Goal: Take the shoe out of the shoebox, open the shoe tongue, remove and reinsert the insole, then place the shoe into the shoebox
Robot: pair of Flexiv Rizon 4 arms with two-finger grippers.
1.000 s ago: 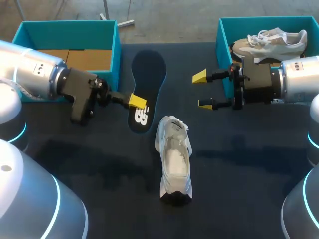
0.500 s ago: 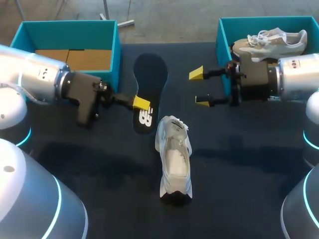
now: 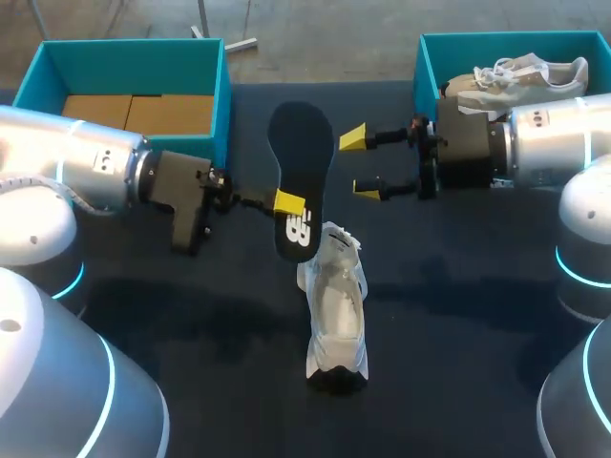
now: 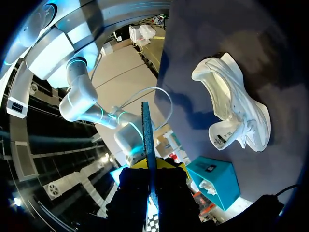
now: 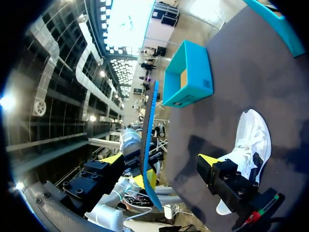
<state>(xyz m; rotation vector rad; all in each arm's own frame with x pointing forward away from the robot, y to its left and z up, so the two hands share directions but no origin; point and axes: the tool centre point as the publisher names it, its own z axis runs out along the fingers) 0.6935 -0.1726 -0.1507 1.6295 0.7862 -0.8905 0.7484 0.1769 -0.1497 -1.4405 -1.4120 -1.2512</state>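
- Head: my left gripper (image 3: 289, 202) clamps the insole (image 3: 301, 176) at its near end; long axis runs far-near, just past the shoe (image 3: 334, 305). Right gripper (image 3: 361, 163) spread, just right of the insole.
- Left wrist: insole edge-on between my fingers, shoe ahead.
- Right wrist: fingers apart, empty.

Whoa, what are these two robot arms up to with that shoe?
The left gripper is pinching a dark, flat insole by its heel end, holding it up next to the white sneaker lying on the black table. The right gripper is open, near the insole but not touching it. A second pale sneaker sits in the teal shoebox on the right.
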